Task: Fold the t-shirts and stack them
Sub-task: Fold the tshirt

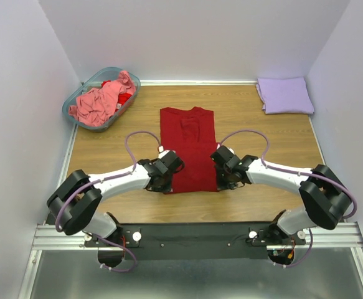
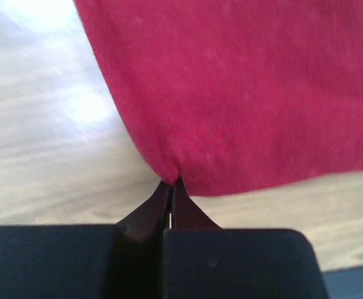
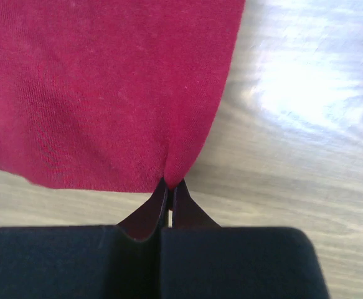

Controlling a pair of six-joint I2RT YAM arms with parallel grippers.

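A dark red t-shirt point(image 1: 190, 146) lies flat as a long strip in the middle of the table, collar away from the arms. My left gripper point(image 1: 169, 180) is shut on its near left corner; the wrist view shows the cloth point(image 2: 243, 93) pinched at the tips of the left gripper point(image 2: 172, 184). At the near right corner my right gripper point(image 1: 220, 179) is shut the same way, red cloth point(image 3: 106, 87) nipped between the tips of the right gripper point(image 3: 170, 182). A folded lavender t-shirt point(image 1: 285, 94) rests at the back right. A salmon-pink t-shirt point(image 1: 100, 99) is crumpled in the basket.
A translucent teal basket point(image 1: 88, 121) stands at the back left, with a bit of bright red cloth point(image 1: 124, 98) beside the pink one. White walls close in the table on three sides. The arm bases sit on a black rail point(image 1: 193, 235) at the near edge.
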